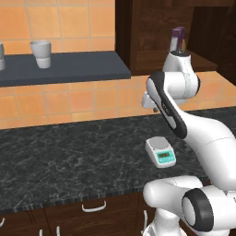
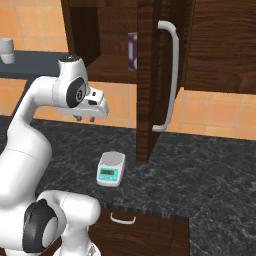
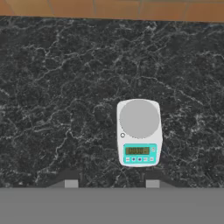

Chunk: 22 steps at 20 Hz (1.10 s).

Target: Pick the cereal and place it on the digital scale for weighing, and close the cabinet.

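The cereal (image 1: 178, 38), a dark-purple box, stands upright on the bottom shelf of the open cabinet (image 1: 152, 50); in the right base view the cereal (image 2: 132, 51) peeks out from behind the open door (image 2: 148, 100) with its silver bar handle (image 2: 171, 75). On the counter below sits the digital scale (image 2: 111, 169), its top plate bare. My gripper (image 2: 85, 120) hangs above the counter, pointing down, left of the door and below the cabinet's shelf. In the hand view the scale (image 3: 139, 132) lies just beyond my open gripper (image 3: 111, 181), with nothing between the fingertips (image 3: 71, 182).
A dark-grey shelf (image 1: 64, 67) on the tiled wall carries a pale cup (image 1: 40, 54). The black marble counter (image 1: 69, 156) spreads left of the scale. Drawers with curved handles (image 1: 93, 207) sit under it. The open door juts out over the counter.
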### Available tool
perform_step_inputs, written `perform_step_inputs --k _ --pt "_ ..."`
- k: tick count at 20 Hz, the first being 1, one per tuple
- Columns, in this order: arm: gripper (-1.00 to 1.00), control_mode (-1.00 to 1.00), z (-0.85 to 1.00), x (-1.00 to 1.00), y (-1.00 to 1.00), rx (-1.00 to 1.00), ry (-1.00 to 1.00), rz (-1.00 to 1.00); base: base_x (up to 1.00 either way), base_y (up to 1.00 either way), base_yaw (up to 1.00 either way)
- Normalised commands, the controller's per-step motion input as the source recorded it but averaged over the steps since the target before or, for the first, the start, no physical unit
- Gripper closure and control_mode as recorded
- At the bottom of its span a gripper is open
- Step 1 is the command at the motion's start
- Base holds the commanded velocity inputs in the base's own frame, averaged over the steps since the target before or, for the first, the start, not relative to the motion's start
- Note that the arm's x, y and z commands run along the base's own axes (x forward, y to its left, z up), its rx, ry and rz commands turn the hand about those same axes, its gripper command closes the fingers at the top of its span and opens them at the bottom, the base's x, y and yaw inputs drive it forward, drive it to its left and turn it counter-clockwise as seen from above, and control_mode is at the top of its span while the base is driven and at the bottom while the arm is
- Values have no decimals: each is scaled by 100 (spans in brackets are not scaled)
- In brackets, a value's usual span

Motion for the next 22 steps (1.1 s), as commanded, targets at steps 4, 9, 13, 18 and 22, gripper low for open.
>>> perform_step_inputs --k 4,9,13,18,22 --pt "-100 -100 0 -21 0 0 -1 0 0 0 0" --pt "-100 -100 10 -35 4 -6 -18 -9 0 0 0" --pt "-100 -100 28 -34 0 -2 -35 -8 0 0 0" --pt "-100 -100 45 -18 0 -8 -43 -2 0 0 0" --pt "-100 -100 57 -15 -3 -3 -33 0 0 0 0"
